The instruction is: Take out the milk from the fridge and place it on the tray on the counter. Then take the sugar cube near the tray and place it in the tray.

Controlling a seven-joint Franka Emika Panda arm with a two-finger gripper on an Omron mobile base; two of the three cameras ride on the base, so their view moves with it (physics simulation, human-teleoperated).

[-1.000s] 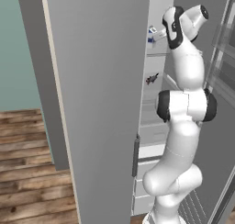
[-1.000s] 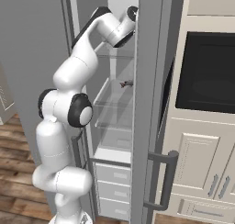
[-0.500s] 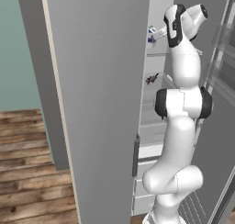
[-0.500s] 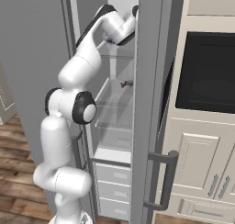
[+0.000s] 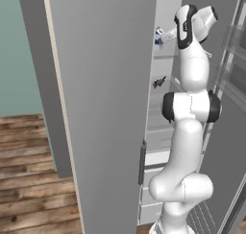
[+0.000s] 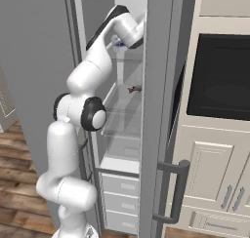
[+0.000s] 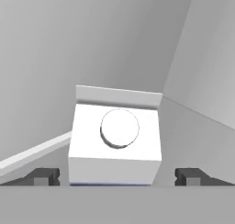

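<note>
- The pincer [image 7: 117, 176] stands spread wide in the hand view, one dark fingertip [image 7: 43, 176] on each side of the milk [image 7: 115, 140], and neither tip touches the carton.
- The milk sits between the two tips, seen from above its gabled top: a white box with a round white cap on the slope and a thin blue edge just showing at its near foot.
- The carton rests on a pale grey shelf [image 7: 193, 131] inside the fridge [image 5: 105, 108], close to the corner where the back wall meets a side wall.
- In the left base view the milk [image 5: 160, 32] shows as a small white and blue shape on the top shelf, just beside the arm's wrist; the fingers themselves are hidden behind the white hand.
- In the right base view the hand reaches in at the same top shelf level, and a small blue-white patch of the milk [image 6: 119, 45] shows under it; the rest is covered by the arm.
- On the shelf below the milk lies a small dark thing [image 6: 134, 89], too small to make out.
- The right-hand grey door [image 5: 103, 132] stands open and blocks part of the inside from the right base view.
- Beside the fridge, a dark oven [image 6: 219, 78] sits in cream cabinets [image 6: 205, 173].
</note>
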